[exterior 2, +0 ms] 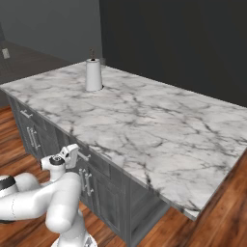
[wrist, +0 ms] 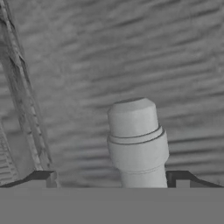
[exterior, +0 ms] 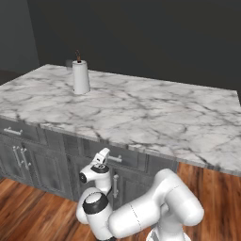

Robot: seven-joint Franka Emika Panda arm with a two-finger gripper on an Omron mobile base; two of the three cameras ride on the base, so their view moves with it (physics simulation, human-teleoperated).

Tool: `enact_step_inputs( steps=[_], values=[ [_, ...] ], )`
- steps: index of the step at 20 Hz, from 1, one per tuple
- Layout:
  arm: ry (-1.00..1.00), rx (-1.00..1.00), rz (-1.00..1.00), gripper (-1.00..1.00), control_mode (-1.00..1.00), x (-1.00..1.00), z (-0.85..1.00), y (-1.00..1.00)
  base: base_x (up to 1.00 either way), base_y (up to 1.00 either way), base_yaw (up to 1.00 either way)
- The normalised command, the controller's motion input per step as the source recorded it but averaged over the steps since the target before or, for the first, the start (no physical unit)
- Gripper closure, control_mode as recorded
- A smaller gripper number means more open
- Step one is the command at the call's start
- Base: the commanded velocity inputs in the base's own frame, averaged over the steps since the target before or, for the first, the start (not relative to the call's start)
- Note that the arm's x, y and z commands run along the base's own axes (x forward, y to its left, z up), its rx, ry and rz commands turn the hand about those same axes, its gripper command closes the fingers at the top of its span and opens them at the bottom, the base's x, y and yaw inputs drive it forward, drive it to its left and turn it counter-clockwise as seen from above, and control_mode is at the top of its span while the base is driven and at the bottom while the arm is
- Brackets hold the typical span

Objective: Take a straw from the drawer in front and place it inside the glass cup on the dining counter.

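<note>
The drawer (exterior: 133,160) is shut, just under the edge of the dining counter (exterior: 141,113). My gripper (exterior: 104,155) is right at its silver bar handle (exterior: 116,159). In the hand view the handle's rounded end (wrist: 136,140) stands between my two dark fingertips (wrist: 43,177), against the grey drawer front (wrist: 131,52). The gripper (wrist: 111,179) is open and not closed on the handle. The straw is hidden. The glass cup (exterior: 69,63) shows faintly at the counter's far edge, just behind the paper-towel roll; it also appears as a pale shape (exterior 2: 102,61).
A white paper-towel roll (exterior: 81,77) with a brown knob stands at the far left of the marble top (exterior 2: 144,120). Grey cabinet doors (exterior: 28,162) with silver handles run below the drawers. Wooden floor (exterior: 28,212) surrounds the base.
</note>
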Motion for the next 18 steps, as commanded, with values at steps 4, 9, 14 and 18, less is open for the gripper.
enact_step_inputs(
  steps=[4,9,14,18],
  values=[
    [-0.03,-0.05,0.0,1.0,-1.0,0.07,-0.4,0.0,0.0,0.0,0.0],
    [-0.03,-0.04,0.0,1.0,-1.0,0.03,-0.35,0.0,0.0,0.0,0.0],
    [-0.08,-0.03,0.0,1.0,-1.0,-0.02,-0.24,0.0,0.0,0.0,0.0],
    [-0.1,-0.02,0.0,1.0,-1.0,-0.27,-0.19,0.0,0.0,0.0,0.0]
  ],
)
